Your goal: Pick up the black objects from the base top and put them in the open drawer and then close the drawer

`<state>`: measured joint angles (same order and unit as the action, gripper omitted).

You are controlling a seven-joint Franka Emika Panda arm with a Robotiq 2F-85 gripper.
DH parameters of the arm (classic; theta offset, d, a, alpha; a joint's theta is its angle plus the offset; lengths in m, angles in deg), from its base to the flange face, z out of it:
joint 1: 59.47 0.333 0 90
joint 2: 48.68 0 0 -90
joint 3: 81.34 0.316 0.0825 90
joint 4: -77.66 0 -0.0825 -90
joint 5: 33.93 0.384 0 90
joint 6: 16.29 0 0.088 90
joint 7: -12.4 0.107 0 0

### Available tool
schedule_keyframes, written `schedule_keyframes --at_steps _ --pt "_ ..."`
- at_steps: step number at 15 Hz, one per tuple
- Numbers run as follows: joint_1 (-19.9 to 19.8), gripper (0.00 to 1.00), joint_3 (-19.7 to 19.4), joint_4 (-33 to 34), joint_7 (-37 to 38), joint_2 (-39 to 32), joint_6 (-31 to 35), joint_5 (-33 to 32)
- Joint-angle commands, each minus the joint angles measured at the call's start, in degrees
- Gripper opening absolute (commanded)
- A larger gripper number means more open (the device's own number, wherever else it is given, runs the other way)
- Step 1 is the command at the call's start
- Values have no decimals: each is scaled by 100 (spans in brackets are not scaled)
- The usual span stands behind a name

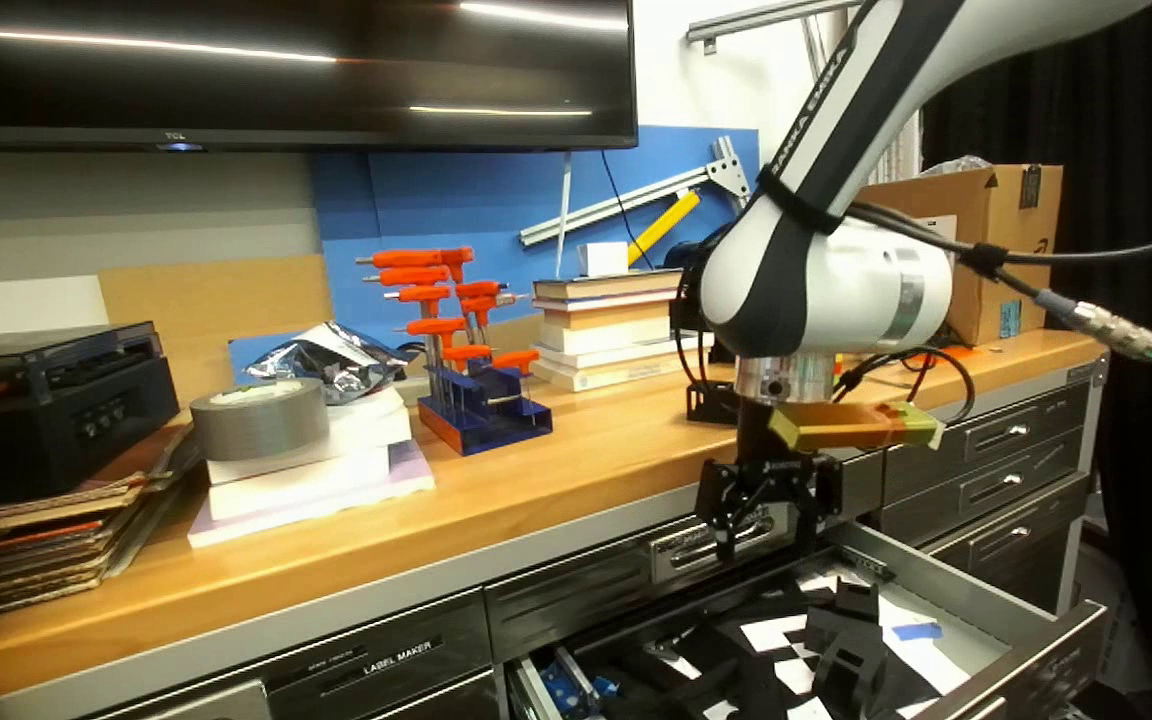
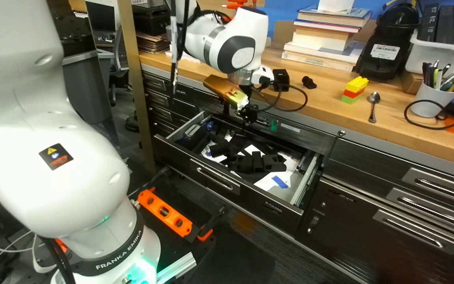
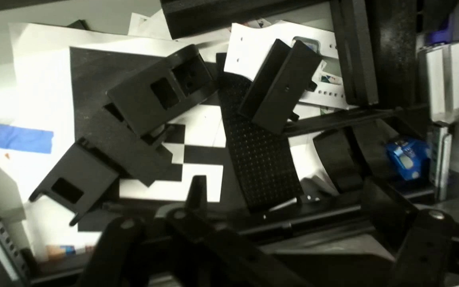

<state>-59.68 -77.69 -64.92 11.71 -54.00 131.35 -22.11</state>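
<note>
exterior view: lumpy black object (image 2: 309, 82) on wooden countertop (image 2: 323, 96); drawer (image 2: 253, 200) open

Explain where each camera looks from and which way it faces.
In an exterior view, the camera seems set before the bench, facing the TV and drawer at a slant; part of the arm and gripper show.
In an exterior view, the camera seems set near the robot's base, facing past it toward drawer and bench; base, arm and gripper show.
Wrist view: on the arm's wrist, facing down into the drawer; the gripper's fingers show along the bottom.
Both exterior views share the book stack, drawer and gripper.
</note>
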Motion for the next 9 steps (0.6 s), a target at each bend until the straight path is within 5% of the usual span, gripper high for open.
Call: schedule_keyframes --at_steps 1,5,9 --pt "97 100 -62 -440 362 1356 -306 -200" --pt "11 100 21 -226 897 2224 -731 -892" --pt "-106 100 167 363 1001 2359 -1189 -1785"
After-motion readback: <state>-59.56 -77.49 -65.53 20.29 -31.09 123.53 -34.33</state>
